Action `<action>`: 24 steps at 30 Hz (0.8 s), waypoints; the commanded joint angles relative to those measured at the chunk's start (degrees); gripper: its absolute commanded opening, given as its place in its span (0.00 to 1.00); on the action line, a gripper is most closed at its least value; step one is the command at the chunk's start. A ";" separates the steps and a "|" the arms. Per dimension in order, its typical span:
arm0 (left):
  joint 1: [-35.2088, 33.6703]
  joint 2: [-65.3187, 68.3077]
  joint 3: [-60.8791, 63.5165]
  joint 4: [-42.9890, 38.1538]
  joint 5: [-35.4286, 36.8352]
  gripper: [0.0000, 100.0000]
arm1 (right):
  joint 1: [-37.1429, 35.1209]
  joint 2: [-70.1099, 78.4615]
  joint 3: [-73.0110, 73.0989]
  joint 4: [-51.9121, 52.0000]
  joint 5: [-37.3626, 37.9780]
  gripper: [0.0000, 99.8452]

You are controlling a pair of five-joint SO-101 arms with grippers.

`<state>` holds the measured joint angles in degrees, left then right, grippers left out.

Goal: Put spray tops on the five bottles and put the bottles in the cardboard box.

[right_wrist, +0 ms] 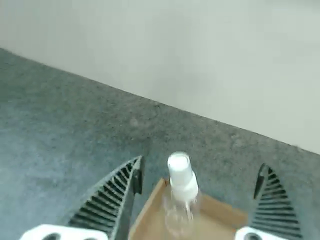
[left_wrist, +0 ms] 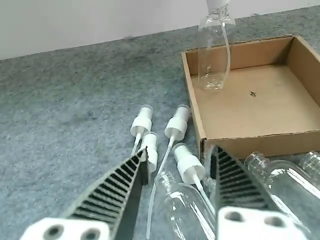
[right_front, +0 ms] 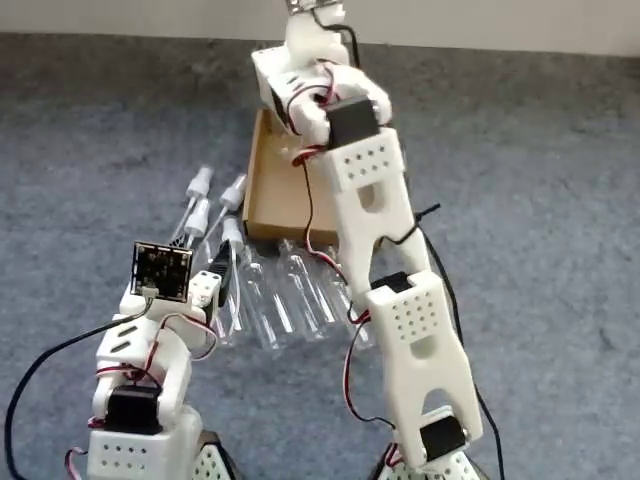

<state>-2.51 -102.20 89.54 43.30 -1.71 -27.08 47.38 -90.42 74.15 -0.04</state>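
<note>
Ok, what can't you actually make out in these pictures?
High view: the right arm covers most of the inside of the cardboard box.
Left wrist view: the left gripper and the lower edge cut off the lying bottles, so no count.
Left wrist view: the top edge crops the spray top of the standing bottle.

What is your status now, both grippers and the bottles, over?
Left gripper open, near loose spray tops. Right gripper open, above capped bottle upright in cardboard box. Other bottles lying uncapped beside box. No obstruction seen.

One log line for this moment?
left gripper open over loose white spray tops | right gripper open near capped clear plastic bottle upright in brown cardboard box
</note>
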 commanded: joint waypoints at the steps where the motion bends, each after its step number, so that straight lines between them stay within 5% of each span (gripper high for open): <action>1: -0.40 -0.75 -0.31 -1.23 -0.35 0.16 | -0.66 -2.33 -12.35 12.88 0.09 0.30; 6: -0.40 -0.75 -0.31 -1.23 -0.35 0.16 | -0.31 -7.16 -10.95 27.47 0.00 0.30; 15: -0.57 -0.57 -0.31 -1.23 -0.35 0.16 | 7.96 -12.88 -9.01 27.30 0.09 0.16; 24: -0.31 -0.31 1.36 -3.43 -0.35 0.16 | 7.69 -32.75 37.49 27.03 5.36 0.16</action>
<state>-2.51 -102.20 91.12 42.15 -1.71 -19.87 24.70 -72.48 100.09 1.01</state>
